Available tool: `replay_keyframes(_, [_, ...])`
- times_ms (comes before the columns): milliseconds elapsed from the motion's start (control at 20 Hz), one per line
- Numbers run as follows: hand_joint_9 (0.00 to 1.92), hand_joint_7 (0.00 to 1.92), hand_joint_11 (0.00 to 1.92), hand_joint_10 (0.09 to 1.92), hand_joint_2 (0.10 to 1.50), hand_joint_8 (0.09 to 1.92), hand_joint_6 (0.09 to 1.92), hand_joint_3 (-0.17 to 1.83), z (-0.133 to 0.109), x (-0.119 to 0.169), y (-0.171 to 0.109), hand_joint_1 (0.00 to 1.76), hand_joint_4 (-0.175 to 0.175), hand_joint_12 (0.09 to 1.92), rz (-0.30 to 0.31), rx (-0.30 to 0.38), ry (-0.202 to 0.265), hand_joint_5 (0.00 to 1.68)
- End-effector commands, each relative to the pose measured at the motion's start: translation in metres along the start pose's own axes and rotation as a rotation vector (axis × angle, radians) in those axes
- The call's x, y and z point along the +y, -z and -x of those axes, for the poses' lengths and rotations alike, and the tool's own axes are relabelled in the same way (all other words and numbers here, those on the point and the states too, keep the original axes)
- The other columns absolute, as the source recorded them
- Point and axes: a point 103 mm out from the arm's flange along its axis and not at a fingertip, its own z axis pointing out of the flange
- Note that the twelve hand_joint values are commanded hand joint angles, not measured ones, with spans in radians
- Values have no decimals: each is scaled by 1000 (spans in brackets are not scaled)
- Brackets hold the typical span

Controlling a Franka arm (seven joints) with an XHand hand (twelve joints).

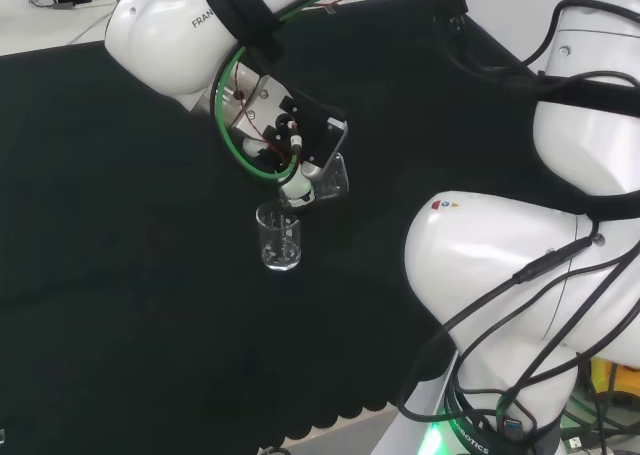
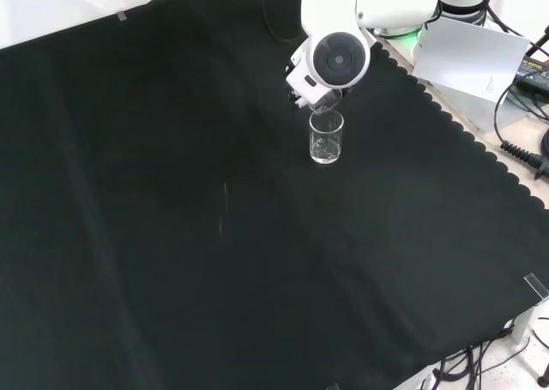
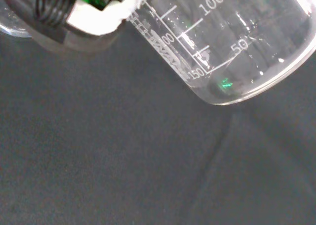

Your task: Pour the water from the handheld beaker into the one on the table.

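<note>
In the front view, bare black cloth [image 2: 171, 236] lies open to the left of and below the standing beaker [image 2: 326, 137]. The arm's white link [image 2: 339, 60] crowds the space just above it.

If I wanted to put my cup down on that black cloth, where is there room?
In the front view nearly all the black cloth lies bare: everything left of and below the standing beaker. It is crowded only around that beaker, where the hand tips the held beaker over it.

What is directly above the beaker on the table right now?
The tilted held beaker hangs over the rim of the standing beaker, carried by the hand. The arm's link covers most of it from the front, and I cannot tell whether water is falling.
</note>
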Motion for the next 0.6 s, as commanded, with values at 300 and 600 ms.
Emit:
replay_keyframes(300, [1645, 1419, 1414, 87, 996, 369, 87, -175, 26, -7, -11, 1435, -175, 654, 178, 293, 8, 1460])
replay_keyframes(600, [1646, 1420, 1411, 87, 997, 363, 87, -175, 48, -16, -24, 1435, -175, 653, 332, 465, -38, 1459])
